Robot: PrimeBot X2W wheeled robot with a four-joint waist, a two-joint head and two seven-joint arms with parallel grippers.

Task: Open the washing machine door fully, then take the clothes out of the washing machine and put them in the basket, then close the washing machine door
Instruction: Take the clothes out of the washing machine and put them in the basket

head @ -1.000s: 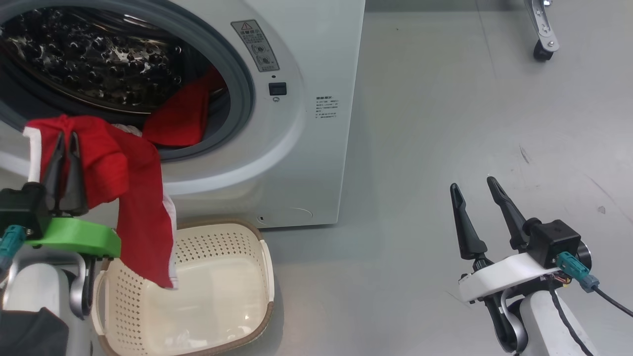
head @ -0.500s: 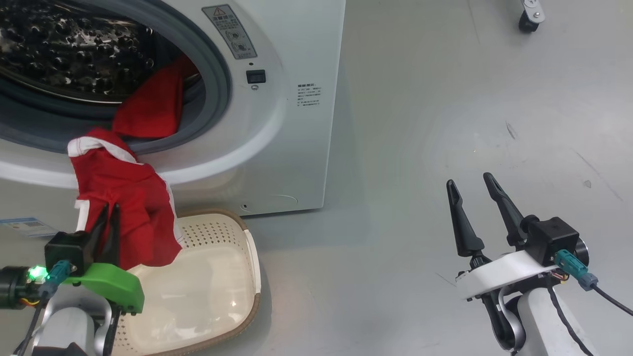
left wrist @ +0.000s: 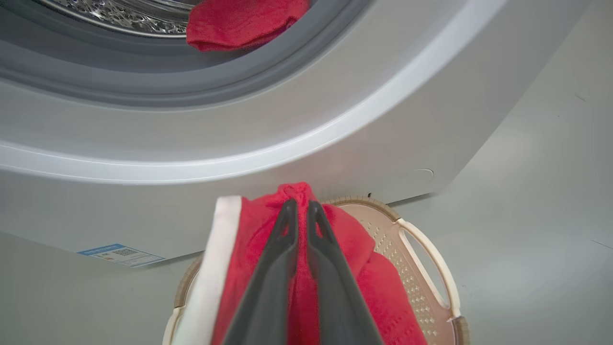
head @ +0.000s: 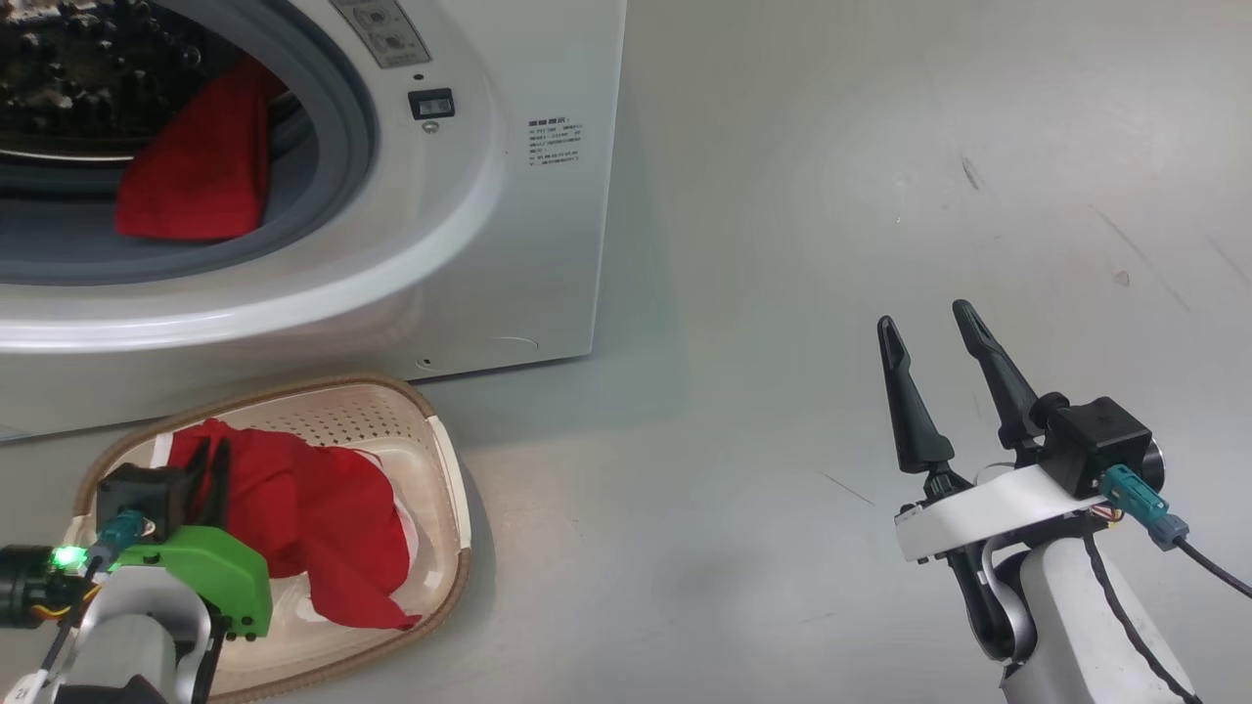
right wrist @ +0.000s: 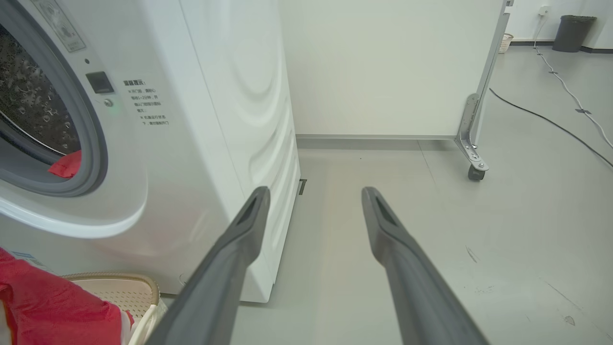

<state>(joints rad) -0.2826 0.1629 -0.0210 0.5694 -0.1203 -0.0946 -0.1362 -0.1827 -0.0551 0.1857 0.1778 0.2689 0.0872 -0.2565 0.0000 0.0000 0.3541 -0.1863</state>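
Note:
A red garment (head: 313, 518) with white trim lies in the cream basket (head: 445, 460) on the floor before the washing machine (head: 528, 244). My left gripper (head: 208, 455) is shut on that garment (left wrist: 354, 249), its fingers (left wrist: 287, 239) pinching a fold over the basket (left wrist: 426, 268). More red clothes (head: 196, 166) rest in the drum mouth (left wrist: 239, 24), also seen from the right wrist (right wrist: 67, 165). My right gripper (head: 924, 328) stands open above bare floor to the right, holding nothing (right wrist: 313, 196). The washing machine door is out of view.
Grey floor (head: 831, 196) spreads to the right of the machine. A white panel on castors (right wrist: 474, 167) stands behind, with a cable (right wrist: 550, 122) across the floor and a dark bin (right wrist: 572, 32) far back. A blue label (left wrist: 119, 253) sits low on the machine's front.
My left gripper has come down with the red garment from the drum's rim into the basket. The head camera has tilted down and right. The right gripper keeps its place.

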